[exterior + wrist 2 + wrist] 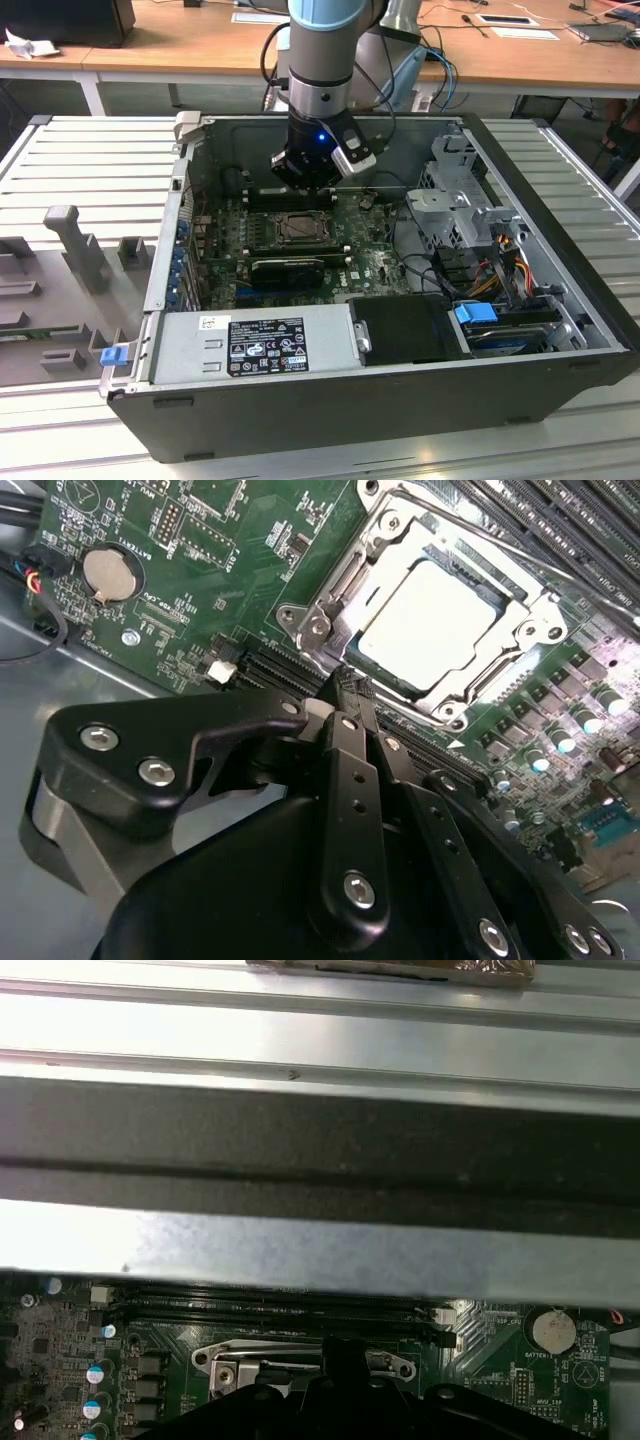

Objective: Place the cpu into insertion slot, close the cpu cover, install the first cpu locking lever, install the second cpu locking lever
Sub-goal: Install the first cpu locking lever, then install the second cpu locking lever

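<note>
Field notes. My jaws (pixel 345 685) hang just above the near edge of the slot (pixel 330 585), fingers pressed together with nothing between them. The cpu (pixel 430 620) lies flat in the slot, pale face up, so seating looks done. The cover (pixel 470 685) seems to be down around the cpu, its window framing the chip, though I can't be sure it sits fully flat. Whether either locking lever is latched I cannot tell; I judge both still to do. Green board (pixel 180 570) surrounds the slot inside the case (pixel 330 400).
</note>
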Tool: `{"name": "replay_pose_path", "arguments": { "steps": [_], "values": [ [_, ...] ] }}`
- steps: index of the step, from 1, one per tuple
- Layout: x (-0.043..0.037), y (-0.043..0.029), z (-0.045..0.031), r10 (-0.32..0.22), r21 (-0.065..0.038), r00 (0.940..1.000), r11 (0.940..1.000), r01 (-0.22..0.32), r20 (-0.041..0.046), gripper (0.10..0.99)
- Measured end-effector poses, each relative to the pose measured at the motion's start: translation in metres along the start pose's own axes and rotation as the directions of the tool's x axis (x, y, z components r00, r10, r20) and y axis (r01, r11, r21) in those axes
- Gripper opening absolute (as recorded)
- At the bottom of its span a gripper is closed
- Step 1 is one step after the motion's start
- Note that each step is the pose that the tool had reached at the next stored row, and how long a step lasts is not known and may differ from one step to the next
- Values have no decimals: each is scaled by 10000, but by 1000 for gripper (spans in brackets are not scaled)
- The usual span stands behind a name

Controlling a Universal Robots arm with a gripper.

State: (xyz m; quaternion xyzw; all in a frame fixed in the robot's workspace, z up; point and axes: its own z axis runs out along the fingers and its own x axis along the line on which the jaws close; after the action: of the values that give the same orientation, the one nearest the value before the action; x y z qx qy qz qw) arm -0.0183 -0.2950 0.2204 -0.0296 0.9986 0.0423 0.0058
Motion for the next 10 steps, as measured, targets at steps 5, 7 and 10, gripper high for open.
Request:
{"name": "replay_pose_path", "arguments": {
  "steps": [5,7,10],
  "values": [
    [1,-20,-2,1,0,10000,10000,-1,0,106],
    [2,-30,-3,0,1,10000,10000,0,-1,106],
    [3,-60,-5,-1,1,10000,10000,1,-1,106]
  ]
}}
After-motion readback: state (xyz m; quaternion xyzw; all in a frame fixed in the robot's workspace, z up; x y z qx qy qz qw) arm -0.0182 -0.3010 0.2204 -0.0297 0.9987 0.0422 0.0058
